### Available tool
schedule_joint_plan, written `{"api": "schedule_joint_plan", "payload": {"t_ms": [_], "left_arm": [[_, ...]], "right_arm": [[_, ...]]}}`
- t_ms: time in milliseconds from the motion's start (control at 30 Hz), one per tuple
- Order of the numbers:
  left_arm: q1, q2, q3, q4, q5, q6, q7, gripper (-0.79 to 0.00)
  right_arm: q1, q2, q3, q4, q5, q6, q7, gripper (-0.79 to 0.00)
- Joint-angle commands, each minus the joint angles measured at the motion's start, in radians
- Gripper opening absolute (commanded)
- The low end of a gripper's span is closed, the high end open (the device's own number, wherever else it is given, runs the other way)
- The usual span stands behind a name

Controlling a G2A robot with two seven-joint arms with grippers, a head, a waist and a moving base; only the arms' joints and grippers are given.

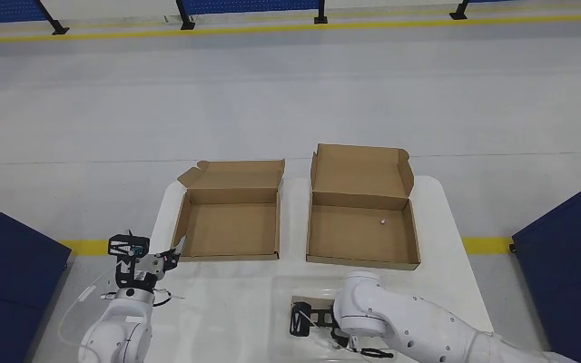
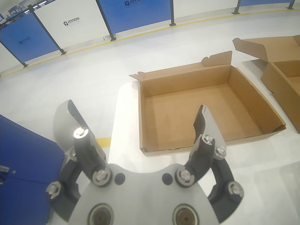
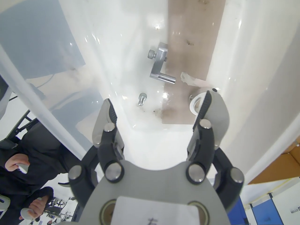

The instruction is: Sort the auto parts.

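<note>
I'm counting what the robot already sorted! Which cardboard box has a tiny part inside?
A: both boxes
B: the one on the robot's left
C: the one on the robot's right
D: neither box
C: in the top view a small pale part lies on the floor of the right cardboard box, while the left cardboard box shows only bare cardboard inside.

Two cardboard boxes (image 1: pixel 229 229) (image 1: pixel 349 234), one bin (image 3: pixel 257 47), one bracket (image 3: pixel 157 65), one bolt (image 3: pixel 141 99), one ring (image 3: pixel 193 102).

Boxes (image 1: pixel 231 193) open-topped, bin walls (image 3: pixel 257 71) close beside right pincer (image 3: pixel 158 99)
</note>
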Motion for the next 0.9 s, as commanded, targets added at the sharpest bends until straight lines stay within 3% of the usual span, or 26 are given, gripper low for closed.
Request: {"api": "schedule_joint_plan", "payload": {"t_ms": [0,267,867], "left_arm": [[0.000,0.000,0.000,0.000,0.000,0.000,0.000,0.000],[0.000,0.000,0.000,0.000,0.000,0.000,0.000,0.000],[0.000,0.000,0.000,0.000,0.000,0.000,0.000,0.000]], "right_arm": [[0.011,-0.003,-0.011,0.013,0.012,0.005,0.005,-0.357],[0.024,-0.012,-0.030,0.050,0.024,0.014,0.014,-0.480],[-0.030,0.000,-0.019,0.029,0.008,0.024,0.024,-0.474]]}}
